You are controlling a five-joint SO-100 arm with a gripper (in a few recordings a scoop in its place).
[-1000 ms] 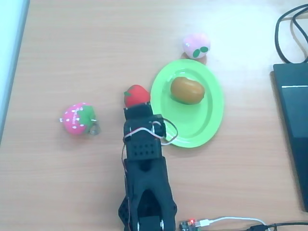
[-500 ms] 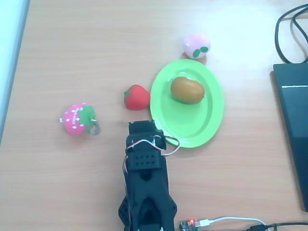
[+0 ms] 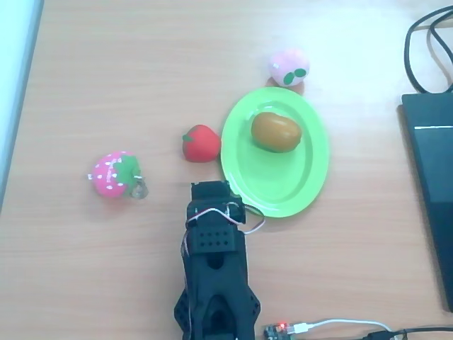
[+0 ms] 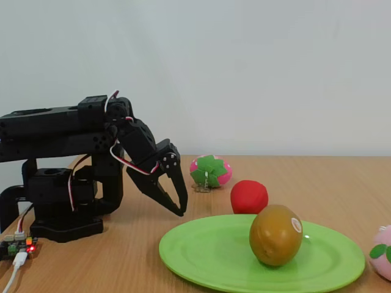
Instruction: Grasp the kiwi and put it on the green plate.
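In the overhead view, the black arm reaches up from the bottom edge, its gripper (image 3: 210, 190) just beside the lower left rim of the green plate (image 3: 297, 191). From here I cannot tell how the jaws stand. A red toy fruit (image 3: 201, 143) lies just left of the plate's rim, close ahead of the gripper. A pink strawberry toy (image 3: 115, 174) sits well to the left, and a pale pink round toy (image 3: 289, 67) rests just beyond the plate's top rim. A dark laptop (image 3: 429, 177) and cables occupy the right edge. The kiwi (image 3: 275, 132) lies on the upper part of the plate, alone there.

In the fixed view, the gripper (image 4: 176, 204) points down, its tips close together and holding nothing, hanging just above the table (image 4: 342, 183) near the plate's (image 4: 201, 253) left rim. The kiwi (image 4: 275, 235) rests on the plate, its pale spot facing right. The red toy (image 4: 248, 196) stands behind the plate, the strawberry toy (image 4: 209, 171) farther back.
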